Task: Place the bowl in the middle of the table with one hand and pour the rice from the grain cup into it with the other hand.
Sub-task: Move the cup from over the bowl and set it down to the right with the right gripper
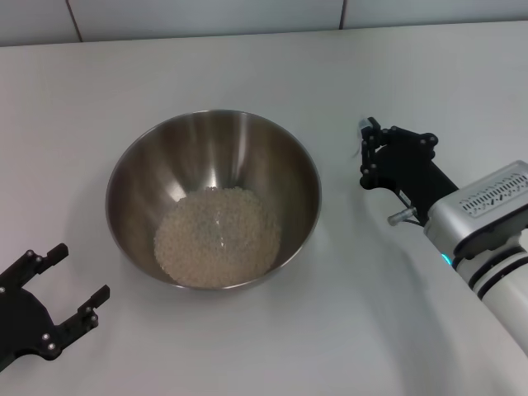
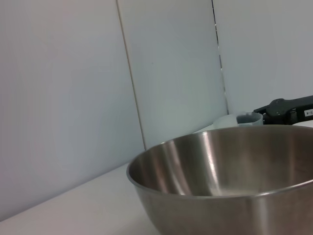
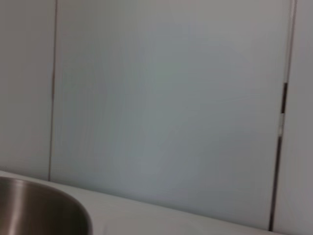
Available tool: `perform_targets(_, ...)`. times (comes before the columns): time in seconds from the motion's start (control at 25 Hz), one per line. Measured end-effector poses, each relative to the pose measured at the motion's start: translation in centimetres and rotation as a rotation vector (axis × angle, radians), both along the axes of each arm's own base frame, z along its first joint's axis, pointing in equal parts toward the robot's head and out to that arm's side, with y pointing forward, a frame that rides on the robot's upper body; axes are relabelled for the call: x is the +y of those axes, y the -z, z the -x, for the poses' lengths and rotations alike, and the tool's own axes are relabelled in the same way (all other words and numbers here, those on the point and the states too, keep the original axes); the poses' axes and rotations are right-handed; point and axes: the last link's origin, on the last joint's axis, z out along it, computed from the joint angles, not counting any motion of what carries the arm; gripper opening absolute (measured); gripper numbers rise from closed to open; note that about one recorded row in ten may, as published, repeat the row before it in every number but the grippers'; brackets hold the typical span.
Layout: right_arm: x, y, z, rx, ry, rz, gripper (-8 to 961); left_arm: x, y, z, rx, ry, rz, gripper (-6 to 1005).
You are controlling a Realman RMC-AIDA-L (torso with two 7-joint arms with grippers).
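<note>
Left gripper sits lowest in the head view, bottom left corner, black, jaws apart, gripping nothing, resting low over the table. One stainless-steel bowl stands upright at centre frame, just up and right of that gripper, not touching it. One loose heap of rice lies in the bowl bottom, toward the lower side. Right gripper is at centre right, beside the bowl's right rim but apart from it, its silver-white arm running off the lower right edge. One small translucent grain cup shows only as a sliver at that gripper's upper left tip; the jaws look closed around it, though the contact is mostly hidden. In the left wrist view the bowl fills the lower right, with the cup and the right gripper just above its rim at right. Right wrist view: bowl rim in the lower left corner, white panelled wall behind. Count: two grippers, one bowl, one cup.
</note>
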Motion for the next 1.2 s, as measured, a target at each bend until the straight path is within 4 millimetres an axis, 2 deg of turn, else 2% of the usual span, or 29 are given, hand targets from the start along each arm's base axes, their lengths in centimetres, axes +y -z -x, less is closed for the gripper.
perform_targets(1.04,0.2,0.6,-0.8,-0.047,0.035,0.051,114,0.3,0.1,-0.2,-0.005,0.008,0.001,754)
perform_targets(1.2,0.0,0.7,-0.8,-0.042,0.039,0.053,292,0.2,0.1,-0.2,-0.005,0.007,0.003,755)
